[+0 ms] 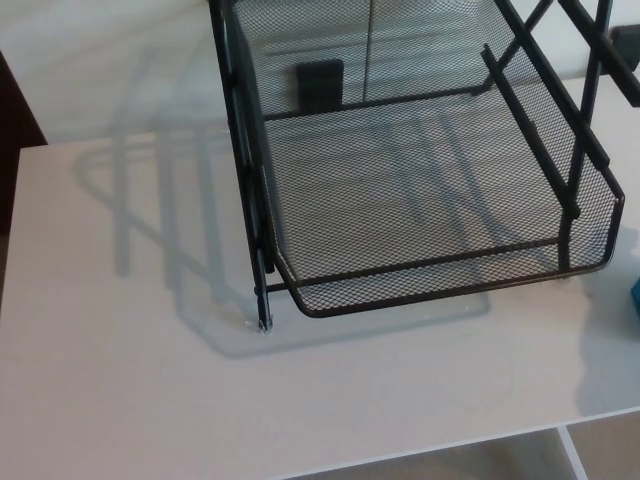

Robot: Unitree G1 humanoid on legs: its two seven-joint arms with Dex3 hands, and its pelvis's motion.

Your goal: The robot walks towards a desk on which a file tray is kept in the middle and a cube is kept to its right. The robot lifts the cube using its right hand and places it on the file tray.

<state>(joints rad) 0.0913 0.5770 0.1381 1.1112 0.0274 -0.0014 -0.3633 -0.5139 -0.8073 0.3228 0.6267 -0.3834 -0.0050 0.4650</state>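
Neither the left hand nor the right hand appears in the head view, so the state of their fingers cannot be told, and positions are given here by the robot's own sides.

The file tray [450, 278] is a black wire-mesh unit. It stands on the white counter [150, 390] and fills the upper middle and right of the view. Its front wall is low and curves at both corners. The mesh floor is bare. Black upright rods [245, 150] run along the tray's left side, and one rod ends in a foot [265, 322] that touches the counter. Further rods rise at the far right corner [590, 70].

A small dark rectangular block [318, 85] shows through the mesh near the tray's far left corner. Whether it lies in the tray or behind it cannot be told.

The tray's shadow [150, 210] falls on the counter on the robot's left side.

A narrow blue sliver [635, 298], probably the cube, is cut off by the right edge of the view. It sits on the counter just beside the tray's front right corner and outside the tray.
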